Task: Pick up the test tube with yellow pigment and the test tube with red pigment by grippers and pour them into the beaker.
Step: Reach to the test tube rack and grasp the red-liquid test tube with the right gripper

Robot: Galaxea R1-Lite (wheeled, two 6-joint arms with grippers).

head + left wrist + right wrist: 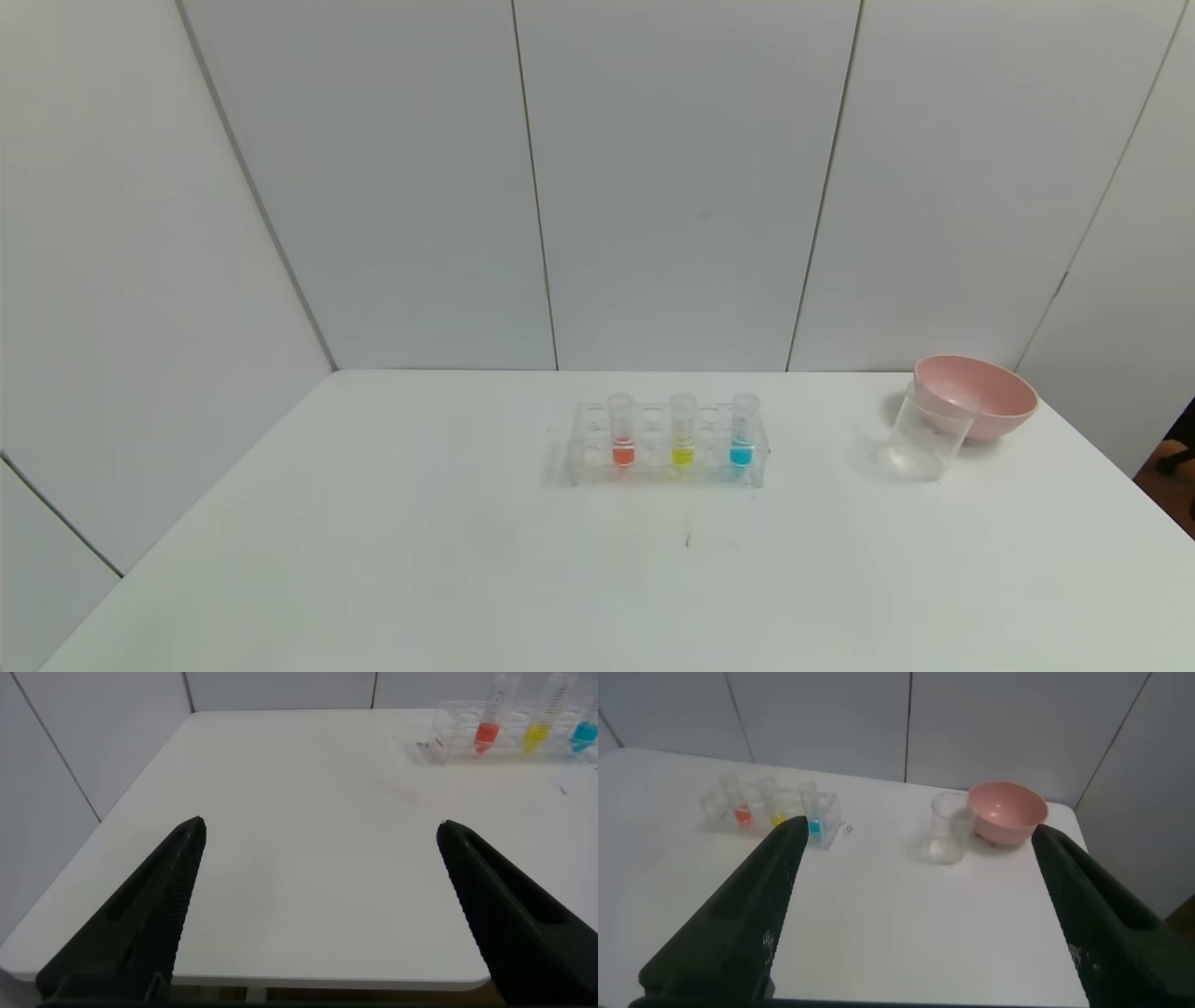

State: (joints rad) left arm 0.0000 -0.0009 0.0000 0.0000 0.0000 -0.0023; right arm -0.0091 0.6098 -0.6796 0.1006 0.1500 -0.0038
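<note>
The test tube with red pigment (622,432) and the test tube with yellow pigment (682,432) stand upright in a clear rack (667,471) at the table's middle, with a blue-bottomed tube (743,431) beside them. The clear beaker (927,435) stands at the right, touching a pink bowl. Neither gripper shows in the head view. My left gripper (320,831) is open and empty over the table's near left part, far from the red tube (487,726) and yellow tube (538,726). My right gripper (918,833) is open and empty, short of the beaker (946,829) and the rack (771,809).
A pink bowl (976,396) sits at the far right just behind the beaker; it also shows in the right wrist view (1007,810). The white table (373,560) ends at grey wall panels behind. A small dark mark (688,539) lies on the table before the rack.
</note>
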